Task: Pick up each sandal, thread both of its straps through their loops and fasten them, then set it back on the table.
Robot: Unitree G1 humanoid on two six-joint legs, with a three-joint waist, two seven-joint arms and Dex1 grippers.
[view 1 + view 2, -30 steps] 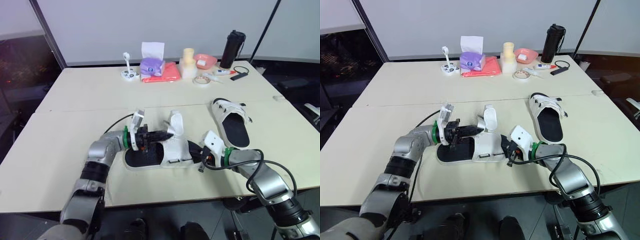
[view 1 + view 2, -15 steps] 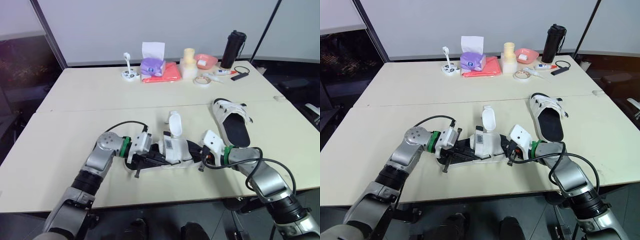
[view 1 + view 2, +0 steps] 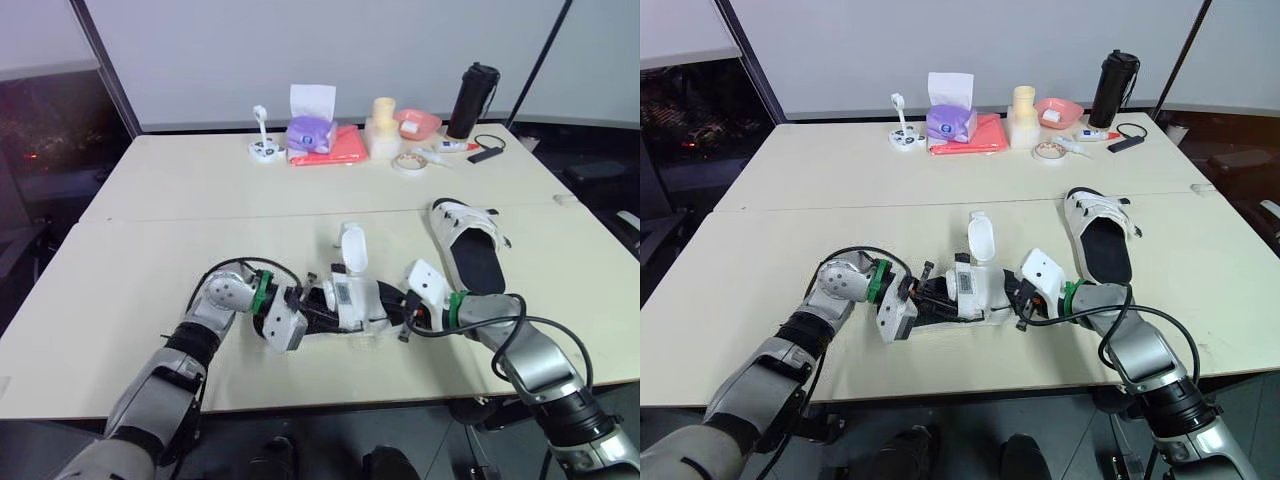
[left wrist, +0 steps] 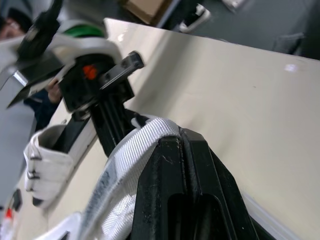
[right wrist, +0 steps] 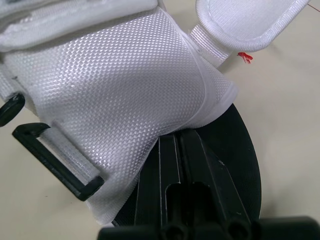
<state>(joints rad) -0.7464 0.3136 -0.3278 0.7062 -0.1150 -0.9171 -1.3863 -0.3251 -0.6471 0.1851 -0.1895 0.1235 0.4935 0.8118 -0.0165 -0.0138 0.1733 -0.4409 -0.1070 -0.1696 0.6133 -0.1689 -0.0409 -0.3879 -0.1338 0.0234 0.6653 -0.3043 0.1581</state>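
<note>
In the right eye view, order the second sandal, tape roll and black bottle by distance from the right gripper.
From the right gripper:
1. Second sandal, ahead, to its right.
2. Tape roll, toward the far edge.
3. Black bottle, far right corner.

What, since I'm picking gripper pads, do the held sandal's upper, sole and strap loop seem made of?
Upper: white woven synthetic fabric, likely; matte, with a visible grid weave. Sole: black, smooth, probably rubber or foam; can't tell which. Loop: black rigid plastic, apparently, slightly glossy.
</note>
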